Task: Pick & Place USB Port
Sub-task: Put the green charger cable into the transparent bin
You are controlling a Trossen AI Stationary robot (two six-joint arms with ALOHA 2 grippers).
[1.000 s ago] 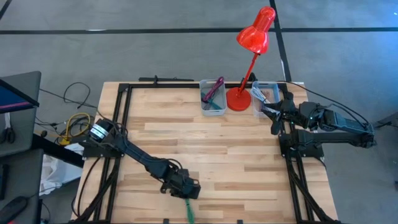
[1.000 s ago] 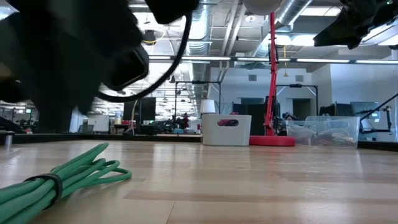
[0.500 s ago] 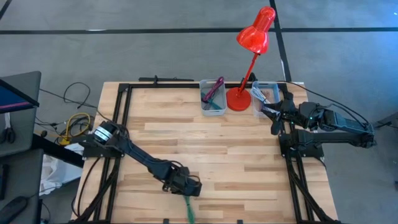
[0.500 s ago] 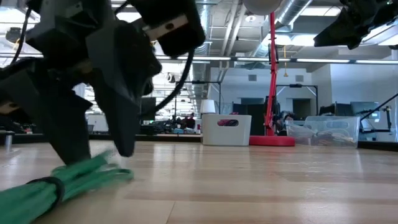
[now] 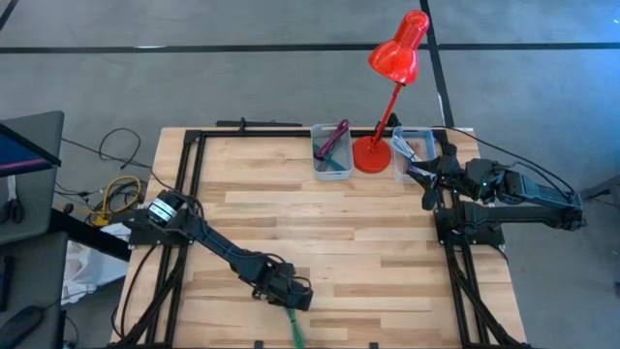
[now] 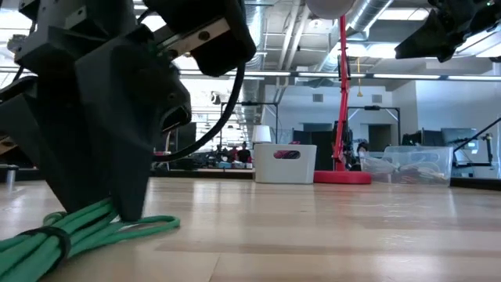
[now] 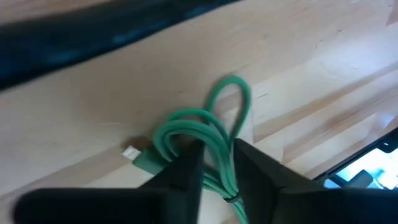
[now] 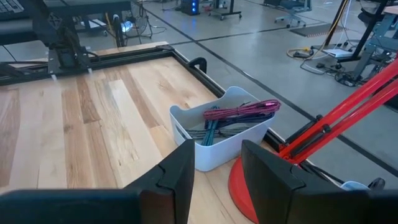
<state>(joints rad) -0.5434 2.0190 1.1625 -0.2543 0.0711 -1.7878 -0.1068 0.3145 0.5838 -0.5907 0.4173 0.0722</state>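
Observation:
A green USB cable (image 5: 294,328), coiled into a bundle with a dark tie, lies on the wooden table near its front edge. Its loops (image 7: 211,124) and its plug (image 7: 134,154) show in the left wrist view, and the bundle (image 6: 70,231) fills the low view's near left. My left gripper (image 5: 288,306) is down on it, fingers closing on the strands (image 7: 217,165). My right gripper (image 5: 426,179) hangs open in the air at the table's far right, with nothing between its fingers (image 8: 214,165). My left gripper has several strands of the green bundle (image 7: 219,149) between its two fingers, just behind the looped end and ahead of the dark tie. The fingers (image 6: 129,196) come from above, slanting steeply down, and lie across the strands. The cable rests flat on the table.
A white bin (image 5: 331,155) with coloured cables stands at the far middle edge, beside a red desk lamp (image 5: 373,150) and a clear bin (image 5: 412,150). A black frame (image 5: 189,194) runs along the table's left and right sides. Bare wood lies between the bins and the cable.
My left gripper has come down onto the green cable. Half a second ago its fingers were already about as nearly shut as now; they are still closing on the strands. The looped end has spread a little along the table.

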